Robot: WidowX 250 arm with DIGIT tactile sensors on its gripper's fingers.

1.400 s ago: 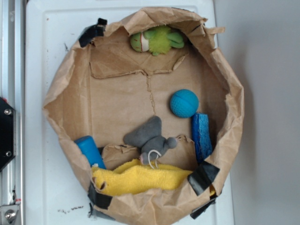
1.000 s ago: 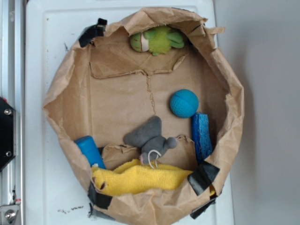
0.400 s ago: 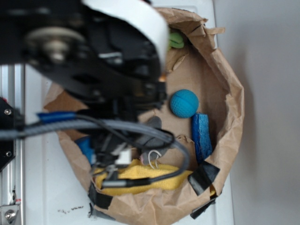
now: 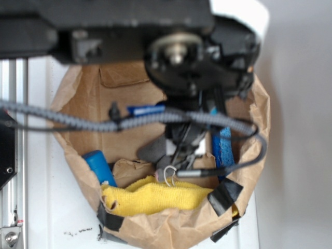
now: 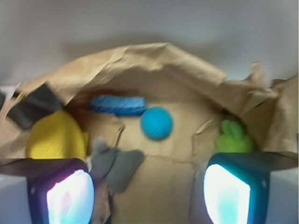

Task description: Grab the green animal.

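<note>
A: Claw (image 5: 148,196), nearest the wrist camera: we log two glowing pads (image 5: 71,198) at the bottom corners of that view, set well apart with nothing between them, so the jaws stand wide and empty.

B: Agreed. Next item out?

A: Grey plush mouse (image 5: 113,163), lying on the brown paper floor just beyond the left pad. Beside it, to the left, we enter the yellow cloth (image 5: 55,136), bunched against the wall of the paper bag (image 5: 154,56).

B: We see the same cloth (image 4: 155,197) in the exterior view, lying against the bag's lower wall, with a strip of black tape (image 4: 224,196) at its right end and a blue cylinder (image 4: 98,167) at its left.

A: Farther in, blue ball (image 5: 157,123), near the middle of the floor, and a blue block (image 5: 117,105) just behind it to the left, close to the far wall.

B: And the green animal?

A: Green animal (image 5: 233,138): fuzzy, lime-coloured, lying at the right of the wrist view against the bag's wall, just above the right pad and apart from the ball. The picture is blurred, so we list no markings on it.

B: In the exterior view we cannot find it; the black arm (image 4: 171,46) covers the upper part of the bag, which rests on a white tabletop (image 4: 44,207).
</note>
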